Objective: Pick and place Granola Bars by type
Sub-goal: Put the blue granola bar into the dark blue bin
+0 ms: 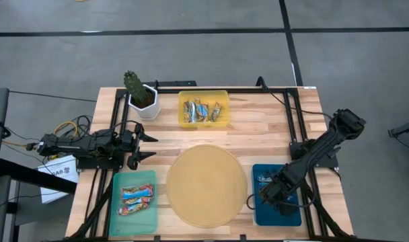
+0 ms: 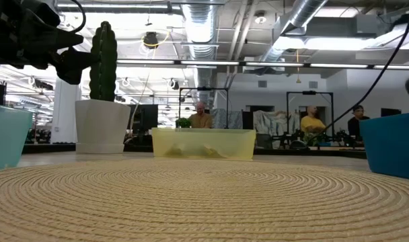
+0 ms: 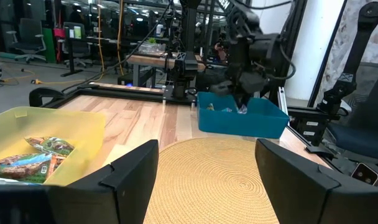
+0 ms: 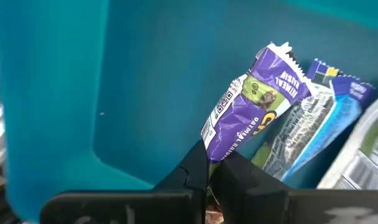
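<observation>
My right gripper [image 1: 272, 191] points steeply down over the blue tray [image 1: 286, 214] at the near right, shut on a purple-wrapped granola bar [image 4: 254, 106]. Blue-white bars [image 4: 313, 127] lie in that tray beside it. The yellow tray [image 1: 203, 94] at the far middle holds several bars [image 1: 201, 111]. Two bars [image 1: 137, 193] with blue and red wrappers lie in the green tray [image 1: 124, 225] at the near left. My left gripper [image 1: 147, 146] waits open at the table's left, pointing level toward the right with nothing between its fingers. My right gripper pinches one end of the purple bar [image 4: 215, 150] between its two fingertips, coming from above and slanting down. The bar sticks out beyond the fingertips toward the tray floor, its free crimped end [image 4: 277, 51] by the blue-white bars. Whether it touches them cannot be told.
A round woven mat [image 1: 206, 185] covers the table's middle between the trays. A cactus in a white pot [image 1: 142, 101] stands at the far left beside the yellow tray. Black frame rails run along the table's edges. People sit in the room beyond.
</observation>
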Robot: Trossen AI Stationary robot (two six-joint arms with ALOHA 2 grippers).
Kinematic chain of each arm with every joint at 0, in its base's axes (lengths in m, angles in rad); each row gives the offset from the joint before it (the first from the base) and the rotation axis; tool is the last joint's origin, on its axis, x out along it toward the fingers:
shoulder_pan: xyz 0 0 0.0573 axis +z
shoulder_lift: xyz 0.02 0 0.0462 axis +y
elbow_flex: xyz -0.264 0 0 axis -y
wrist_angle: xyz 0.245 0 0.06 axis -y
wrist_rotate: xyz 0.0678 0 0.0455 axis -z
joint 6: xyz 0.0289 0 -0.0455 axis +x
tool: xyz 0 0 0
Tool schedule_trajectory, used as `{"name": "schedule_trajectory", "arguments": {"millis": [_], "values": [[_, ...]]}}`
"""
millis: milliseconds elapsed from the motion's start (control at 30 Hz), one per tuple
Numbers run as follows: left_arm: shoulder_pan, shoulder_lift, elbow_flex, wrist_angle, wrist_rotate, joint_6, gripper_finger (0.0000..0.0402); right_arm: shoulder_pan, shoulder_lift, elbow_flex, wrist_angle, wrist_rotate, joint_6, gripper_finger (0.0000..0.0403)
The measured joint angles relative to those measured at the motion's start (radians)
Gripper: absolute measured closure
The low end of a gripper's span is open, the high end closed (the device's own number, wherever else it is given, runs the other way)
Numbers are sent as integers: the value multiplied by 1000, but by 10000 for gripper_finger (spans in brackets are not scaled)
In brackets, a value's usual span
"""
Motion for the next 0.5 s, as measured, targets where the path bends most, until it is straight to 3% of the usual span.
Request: {"name": "schedule_trajectory", "arguments": {"millis": [233, 500], "values": [[0, 0, 0, 0, 0, 0, 140, 2, 0, -95, 123, -1, 35, 392], [0, 0, 0, 0, 0, 0, 140, 2, 3, -112, 144, 4, 36, 392]]}}
